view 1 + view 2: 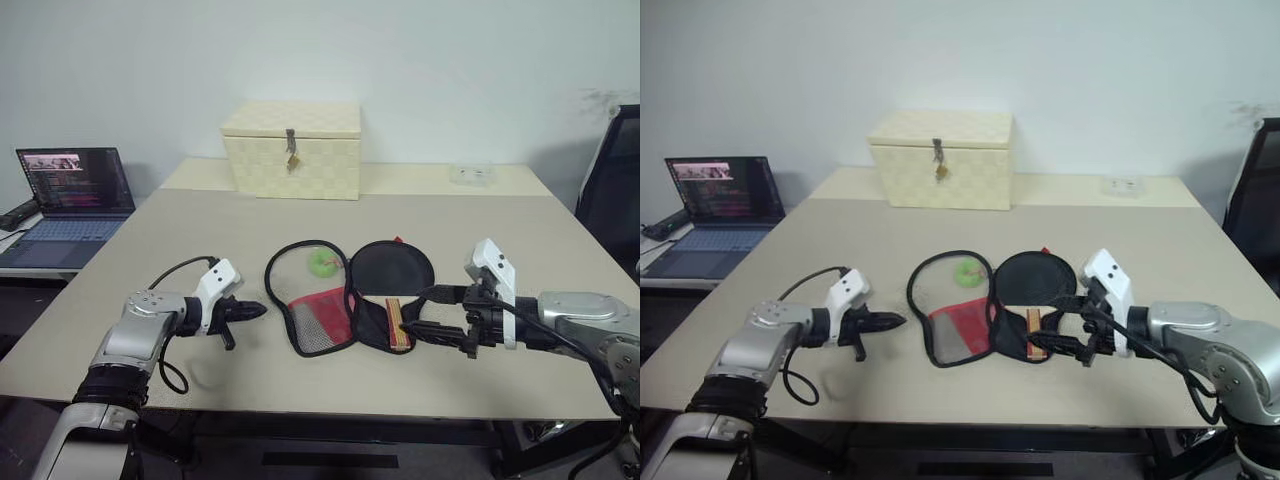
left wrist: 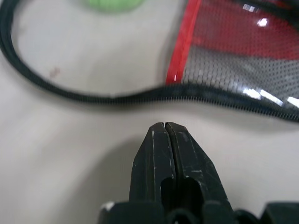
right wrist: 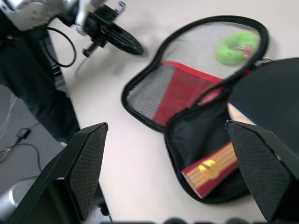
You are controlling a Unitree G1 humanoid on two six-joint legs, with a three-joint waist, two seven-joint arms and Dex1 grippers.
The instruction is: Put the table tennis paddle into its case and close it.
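The case lies splayed open on the tabletop toward its front edge, about midway between the two arms, and the table tennis paddle already sits in the half nearer the right arm, black blade toward the back edge, striped wooden handle pointing at the front edge. So the long axis runs back to front, and the closing job looks like a fold across it: the loose flap, the one with the red mesh panel and the green pull lying inside its loop, is spread flat toward the table's left edge and has to swing over onto the blade. Which arm is nearer that flap? The left gripper, fingers pressed tight together and empty, its tip aimed straight at the flap's black zipper rim with a strip of bare table between them; near, not touching. The right gripper has its fingers spread wide and sits just beside the handle end, straddling it in its wrist view, holding nothing; well placed, I'd judge, to steady the paddle side. The flap lies right ahead of the left fingertips, so my read is that it goes first, once it opens to pinch that rim.
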